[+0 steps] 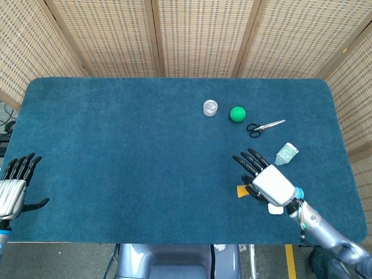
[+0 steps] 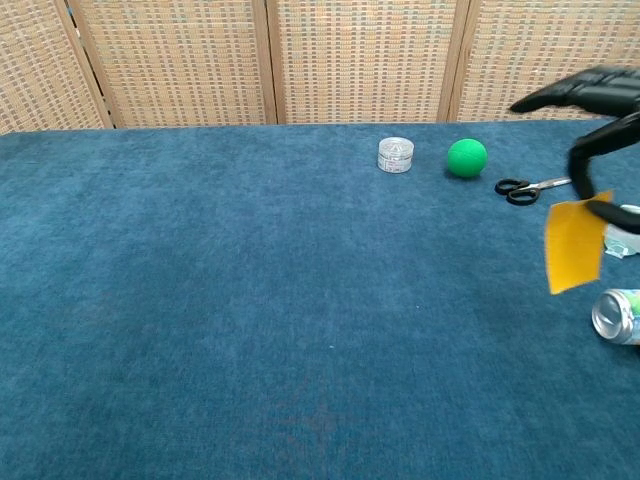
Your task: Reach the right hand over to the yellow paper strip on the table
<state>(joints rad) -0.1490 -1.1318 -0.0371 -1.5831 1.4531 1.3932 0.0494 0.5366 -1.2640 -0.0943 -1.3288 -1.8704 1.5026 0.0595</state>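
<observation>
The yellow paper strip (image 2: pixel 574 244) hangs in the air above the blue table (image 2: pixel 250 300), pinched at its upper edge by my right hand (image 2: pixel 592 100). The other fingers of that hand are spread. In the head view my right hand (image 1: pixel 266 178) is raised toward the camera and covers most of the strip (image 1: pixel 242 191), of which only a corner shows. My left hand (image 1: pixel 14 185) stays at the table's near left edge, fingers apart and holding nothing.
A clear small jar (image 2: pixel 396 154), a green ball (image 2: pixel 466 158) and black-handled scissors (image 2: pixel 530 186) lie at the back right. A silver can (image 2: pixel 618 315) lies on its side near the right edge, with a small bottle (image 1: pixel 286 153) beyond it.
</observation>
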